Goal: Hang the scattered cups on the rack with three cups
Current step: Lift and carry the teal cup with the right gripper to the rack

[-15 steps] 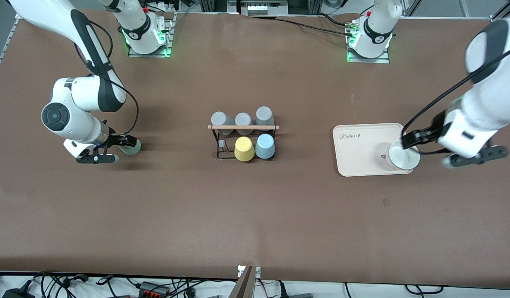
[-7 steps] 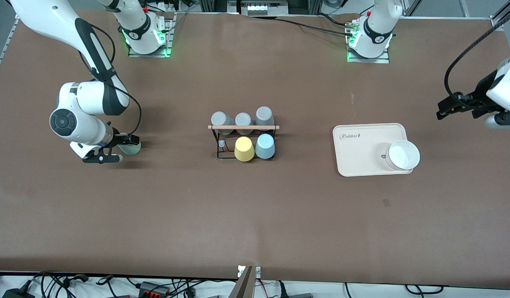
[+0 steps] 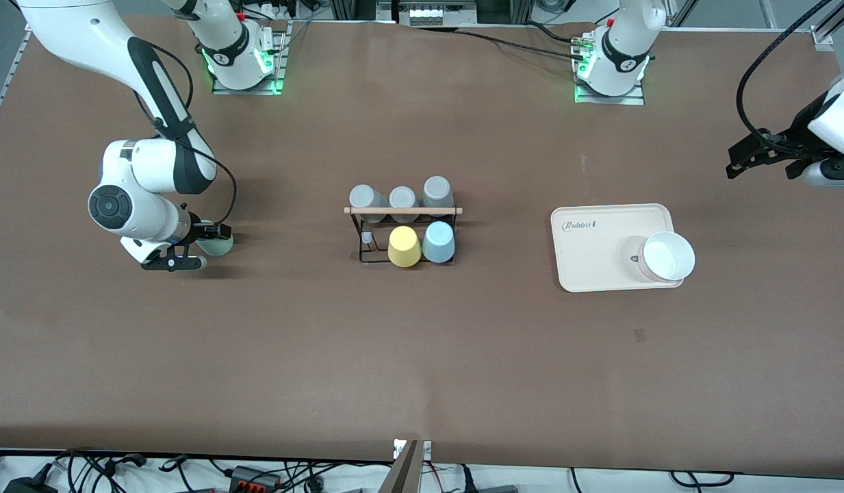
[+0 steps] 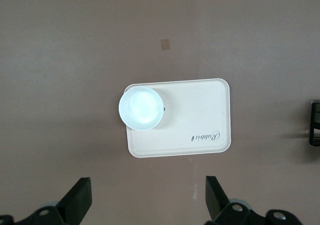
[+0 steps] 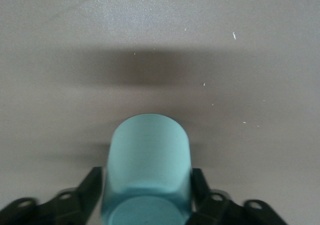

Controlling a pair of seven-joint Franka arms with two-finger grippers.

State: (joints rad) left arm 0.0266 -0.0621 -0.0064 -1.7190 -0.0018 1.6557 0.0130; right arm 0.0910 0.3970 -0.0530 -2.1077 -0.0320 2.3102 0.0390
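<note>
Since a second ago we have seen the left gripper point(image 3: 764, 156) leave the white bowl point(image 3: 667, 256) on the beige tray point(image 3: 599, 246) and swing up toward the left arm's end of the table, well apart from the black wire rack with the light wooden rod point(image 3: 402, 233). Its fingers point(image 4: 80, 197) stand wide apart and hold nothing; in the left wrist view the tray point(image 4: 200, 120) and bowl point(image 4: 141, 108) lie on the table below them.

The right gripper point(image 3: 202, 246) has crept a little toward the rack and sits low at the right arm's end of the table, well apart from it. In the right wrist view its fingers point(image 5: 89, 190) sit against both sides of the pale mint green tapered cup point(image 5: 147, 167), which is mouth down; we take them to be gripping it, though from the front the cup point(image 3: 218, 244) is half hidden and we cannot tell whether it is lifted off the table.

On the rack, the light blue tapered cup point(image 3: 439, 242) hangs mouth down on the row nearer the front camera, touching the yellow cup point(image 3: 404, 246) beside it. Three grey cups point(image 3: 400, 198) fill the row farther from the camera, just past the rod.
</note>
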